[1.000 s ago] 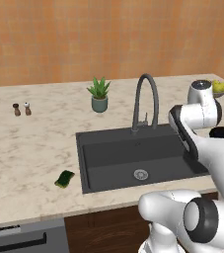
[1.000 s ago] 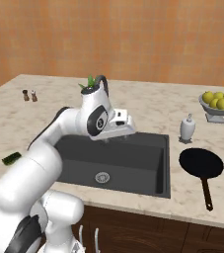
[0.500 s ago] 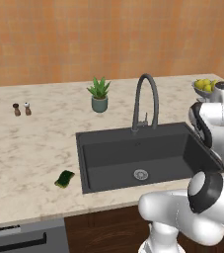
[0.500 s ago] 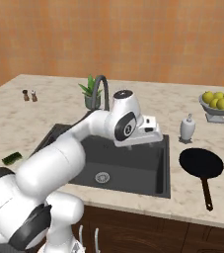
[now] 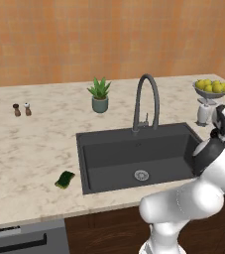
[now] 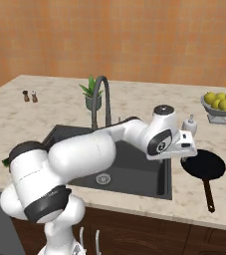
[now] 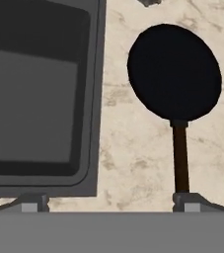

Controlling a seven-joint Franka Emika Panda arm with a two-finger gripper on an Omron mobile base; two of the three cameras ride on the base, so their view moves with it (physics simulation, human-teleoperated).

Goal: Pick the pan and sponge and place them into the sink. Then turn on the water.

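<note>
The robot's two-finger hand (image 7: 111, 200) hung spread wide and held nothing, above the marble bench (image 7: 128, 153) between the dark grey rectangular sink (image 7: 39, 89) and the round black frying pan (image 7: 174, 71). The pan lay on the bench just right of the sink. The small green-and-yellow sponge (image 5: 64, 179) lay on the bench left of the sink.

The pan (image 6: 203, 165) is all black, with a dark brown handle. The sink (image 5: 134, 158) is dark grey with a silver drain, and the tap (image 5: 146, 101) is dark grey too. The counter (image 5: 29, 144) is beige marble with brown veins. Left of the sink, the sponge (image 5: 64, 179) is green and yellow.
</note>
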